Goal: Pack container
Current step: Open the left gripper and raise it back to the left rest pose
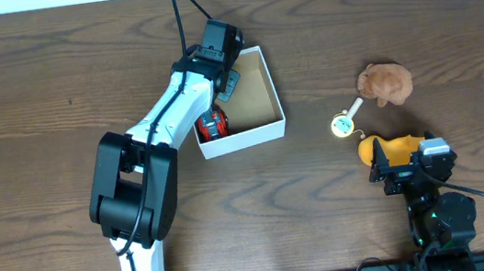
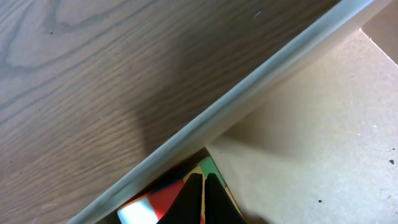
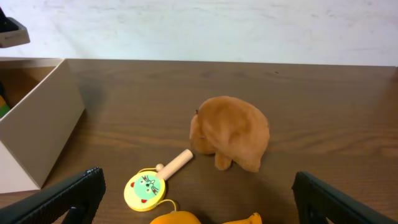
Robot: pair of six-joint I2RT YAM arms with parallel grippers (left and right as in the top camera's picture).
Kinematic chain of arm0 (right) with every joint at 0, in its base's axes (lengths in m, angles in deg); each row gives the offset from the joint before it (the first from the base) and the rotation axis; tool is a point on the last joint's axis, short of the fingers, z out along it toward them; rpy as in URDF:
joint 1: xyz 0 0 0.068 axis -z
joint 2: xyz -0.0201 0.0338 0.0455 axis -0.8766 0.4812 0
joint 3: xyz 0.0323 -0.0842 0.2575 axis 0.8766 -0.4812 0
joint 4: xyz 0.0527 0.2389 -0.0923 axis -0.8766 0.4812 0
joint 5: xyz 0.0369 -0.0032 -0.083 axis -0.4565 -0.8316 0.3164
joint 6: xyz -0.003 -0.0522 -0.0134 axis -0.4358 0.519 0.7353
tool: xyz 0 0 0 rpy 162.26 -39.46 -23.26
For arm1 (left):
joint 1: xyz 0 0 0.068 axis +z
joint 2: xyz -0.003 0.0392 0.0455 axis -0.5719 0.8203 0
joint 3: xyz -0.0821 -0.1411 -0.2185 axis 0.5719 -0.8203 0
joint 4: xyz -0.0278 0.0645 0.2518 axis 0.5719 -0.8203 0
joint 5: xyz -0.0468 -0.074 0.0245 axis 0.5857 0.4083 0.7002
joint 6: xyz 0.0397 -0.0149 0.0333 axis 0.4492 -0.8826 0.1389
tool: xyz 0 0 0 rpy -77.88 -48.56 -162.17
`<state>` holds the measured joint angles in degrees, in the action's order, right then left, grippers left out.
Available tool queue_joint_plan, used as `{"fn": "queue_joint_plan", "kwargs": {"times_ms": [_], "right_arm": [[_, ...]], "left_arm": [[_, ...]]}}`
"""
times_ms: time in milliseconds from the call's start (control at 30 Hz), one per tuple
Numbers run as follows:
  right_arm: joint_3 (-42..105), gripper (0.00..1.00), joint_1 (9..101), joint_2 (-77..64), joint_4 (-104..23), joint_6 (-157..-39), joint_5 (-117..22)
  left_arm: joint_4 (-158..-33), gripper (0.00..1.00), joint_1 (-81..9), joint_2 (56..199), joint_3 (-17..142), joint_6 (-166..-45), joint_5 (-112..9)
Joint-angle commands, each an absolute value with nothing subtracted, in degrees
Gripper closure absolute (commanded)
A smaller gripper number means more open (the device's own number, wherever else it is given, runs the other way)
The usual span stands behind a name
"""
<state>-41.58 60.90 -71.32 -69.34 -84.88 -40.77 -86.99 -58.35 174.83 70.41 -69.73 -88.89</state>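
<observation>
The left gripper [image 2: 203, 198] is reaching down inside the container [image 1: 265, 134], its fingers drawn together with only a thin slit between them. Whether they are pinching part of the red, green and white toy [image 2: 163, 198] just beyond the tips, I cannot tell. The right gripper [image 3: 199, 208] is standing wide open near the right end of the counter's [image 1: 25, 97] near edge, with the yellow toy [image 1: 382, 148] lying below its fingers.

This looks like the setting-down step. To do it well, the left arm should be releasing low against the tan floor and then rising straight up, clear of the thin white wall beside the fingers – any sideways drag would likely be shoving the light box along the wood.

The container is sitting toward the far edge, a little left of the middle. It is holding two toys, a red car tucked into the corner nearest the counter's near-left corner, and the rest of its floor is showing bare. Outside, toward the right edge, the brown plush [image 1: 386, 84] and a small round paddle [image 1: 342, 124] are waiting – well apart from the box.
</observation>
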Motion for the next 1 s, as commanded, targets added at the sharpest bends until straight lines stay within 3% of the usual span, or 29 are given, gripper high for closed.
{"fn": "queue_joint_plan", "kwargs": {"times_ms": [0, 367, 467, 633, 967], "right_arm": [[-41.71, 0.01, 61.38, -71.52, -69.14, -85.23, -41.11], [-41.71, 0.01, 61.38, -71.52, -69.14, -85.23, -41.11], [-41.71, 0.01, 61.38, -71.52, -69.14, -85.23, -41.11], [-41.71, 0.01, 61.38, -71.52, -69.14, -85.23, -41.11], [-41.71, 0.01, 61.38, -71.52, -69.14, -85.23, -41.11]], "left_arm": [[-86.49, 0.94, -58.48, 175.42, 70.83, -70.91, -90.00], [-85.92, 0.92, -60.36, 165.89, 71.76, -70.91, -89.96], [-85.88, 0.83, -60.36, 162.48, 71.76, -70.91, -89.98], [-83.87, 0.48, -58.98, 157.92, 71.76, -70.91, -90.03], [-73.53, 0.47, -49.93, 153.96, 71.76, -76.96, -90.07]]}}
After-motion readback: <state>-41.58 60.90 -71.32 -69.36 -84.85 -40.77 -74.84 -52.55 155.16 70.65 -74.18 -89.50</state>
